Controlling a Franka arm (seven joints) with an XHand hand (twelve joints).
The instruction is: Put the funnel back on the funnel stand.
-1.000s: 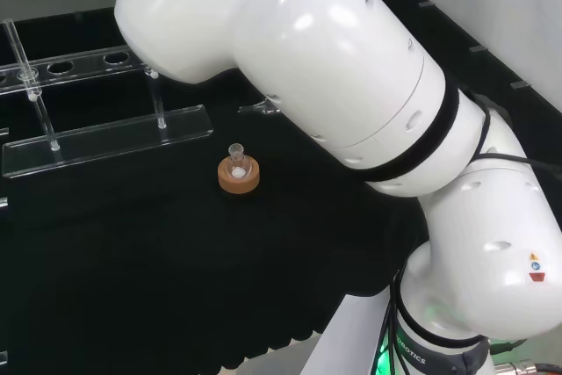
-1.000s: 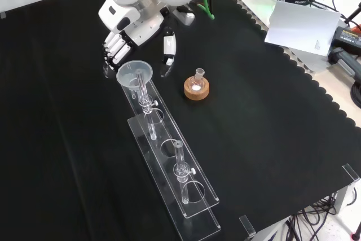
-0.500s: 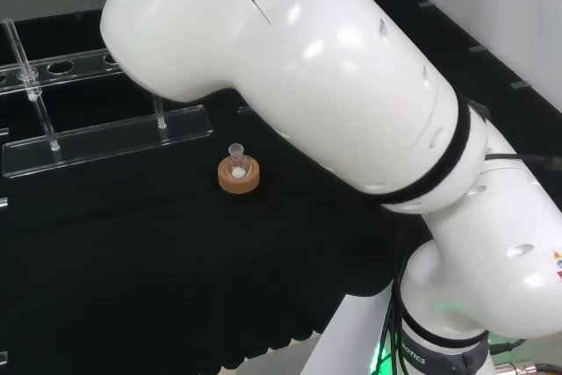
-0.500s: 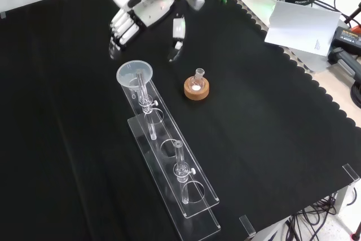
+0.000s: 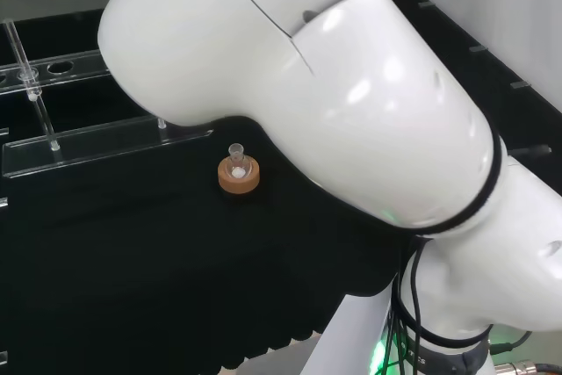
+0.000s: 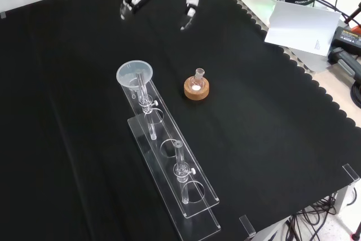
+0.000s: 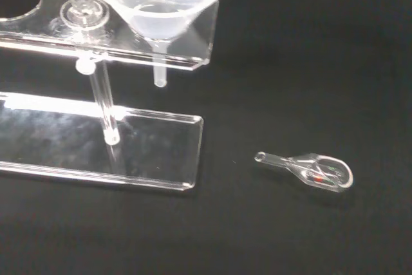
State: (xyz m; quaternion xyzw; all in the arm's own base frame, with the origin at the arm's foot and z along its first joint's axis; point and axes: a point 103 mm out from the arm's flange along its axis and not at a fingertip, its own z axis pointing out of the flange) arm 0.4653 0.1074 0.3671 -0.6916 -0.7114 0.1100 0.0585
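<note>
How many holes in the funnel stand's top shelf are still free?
3 free holes show in the funnel stand: one just beyond the funnel, one mid-rack, one at the near end. Clear plastic may hide others.

Clear glossy plastic funnel (image 7: pixel 158 1) and funnel stand (image 7: pixel 154 152) (see-through), cork ring (image 6: pixel 196 90), matt black cloth (image 6: pixel 271 111).

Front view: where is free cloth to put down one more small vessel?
Bare cloth lies right of the cork ring toward the scalloped edge, and left of the funnel stand. It is crowded between the funnel and the ring.
</note>
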